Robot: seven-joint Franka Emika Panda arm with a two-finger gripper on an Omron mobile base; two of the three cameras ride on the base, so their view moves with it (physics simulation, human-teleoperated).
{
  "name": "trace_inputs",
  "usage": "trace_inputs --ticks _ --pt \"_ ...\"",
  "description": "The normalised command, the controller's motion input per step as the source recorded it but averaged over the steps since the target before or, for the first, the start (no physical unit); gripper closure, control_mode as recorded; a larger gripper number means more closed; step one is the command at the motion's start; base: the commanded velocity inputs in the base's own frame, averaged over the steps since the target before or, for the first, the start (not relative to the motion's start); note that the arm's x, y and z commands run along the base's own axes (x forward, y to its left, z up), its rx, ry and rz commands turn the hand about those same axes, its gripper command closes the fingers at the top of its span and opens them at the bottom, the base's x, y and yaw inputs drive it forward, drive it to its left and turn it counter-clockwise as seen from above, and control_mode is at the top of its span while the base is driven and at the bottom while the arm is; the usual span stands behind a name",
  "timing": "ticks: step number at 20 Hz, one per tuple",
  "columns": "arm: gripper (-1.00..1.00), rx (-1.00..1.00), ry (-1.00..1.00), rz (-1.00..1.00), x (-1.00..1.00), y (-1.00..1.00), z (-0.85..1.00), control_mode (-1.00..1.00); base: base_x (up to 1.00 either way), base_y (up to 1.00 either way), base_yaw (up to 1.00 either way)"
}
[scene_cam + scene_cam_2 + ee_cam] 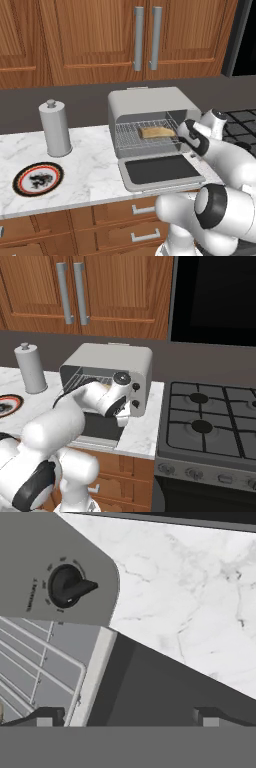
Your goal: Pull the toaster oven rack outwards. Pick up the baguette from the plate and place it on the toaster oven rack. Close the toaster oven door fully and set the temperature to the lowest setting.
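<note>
Baguette (157,132) lies on pulled-out toaster oven rack (145,135), long axis left-right across the oven mouth, just left of gripper (127,716). Jaws wide apart, empty, over the dropped toaster oven door (161,170).

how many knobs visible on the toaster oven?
2. Both on the toaster oven right front panel: upper knob, lower knob directly beneath it. The hand view shows one knob close up; the arm may hide others.

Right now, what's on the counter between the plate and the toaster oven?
Nothing: bare marble runs from the plate to the toaster oven, seen in the left base view. The grey canister stands behind that stretch, nearer the wall.
</note>
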Motion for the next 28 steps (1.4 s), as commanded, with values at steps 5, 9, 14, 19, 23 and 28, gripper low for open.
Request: trace_inputs --ticks 5,9,14,19,23,28 --pt "-1.00 0.00 0.00 0.02 0.68 0.00 -0.07 -1.00 0.00 0.00 0.00" --pt "-1.00 0.00 0.00 0.03 0.42 0.00 -0.02 -1.00 0.00 0.00 0.00" --pt "-1.00 0.01 -0.04 0.02 -0.06 0.00 0.04 -1.00 0.00 0.00 0.00" --pt "-1.00 0.10 -0.05 0.00 -0.72 -0.26 0.45 -1.00 0.00 0.00 0.00" --pt "-1.00 0.20 0.01 0.00 -0.38 -0.43 0.58 -1.00 0.00 0.00 0.00" --pt "-1.00 0.29 0.11 0.01 -0.28 -0.50 0.21 -1.00 0.00 0.00 0.00"
